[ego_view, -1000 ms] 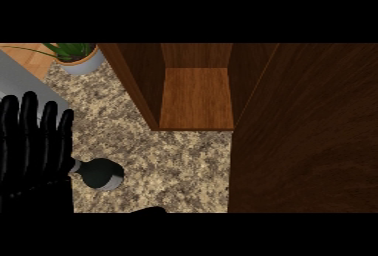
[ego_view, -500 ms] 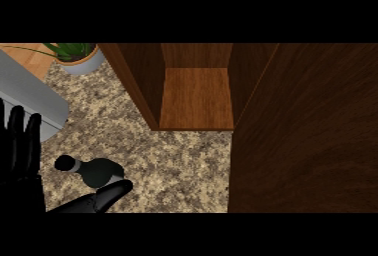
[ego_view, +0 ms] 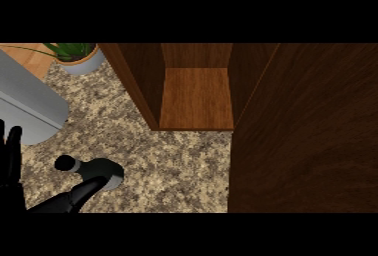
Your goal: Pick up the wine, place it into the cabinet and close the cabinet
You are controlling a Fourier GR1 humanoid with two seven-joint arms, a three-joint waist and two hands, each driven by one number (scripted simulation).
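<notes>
The wine bottle (ego_view: pixel 102 172) stands on the speckled counter at the lower left, dark with a grey shoulder and a black cap pointing up-left. My left hand's black thumb reaches in front of the bottle's near side. At the left edge my left hand (ego_view: pixel 9 160) rests open with its fingers up. The wooden cabinet (ego_view: pixel 196 97) stands open at the back, its shelf bare, and its dark door (ego_view: pixel 306 130) fills the right side.
A potted green plant (ego_view: pixel 77 56) sits at the back left corner. A grey appliance (ego_view: pixel 26 107) lies along the left side beyond the bottle. Speckled counter (ego_view: pixel 181 165) stretches between the bottle and the cabinet's front edge.
My left hand has slid left until its fingers are at the edge. Its thumb has moved left with it and is now in front of the bottle.
</notes>
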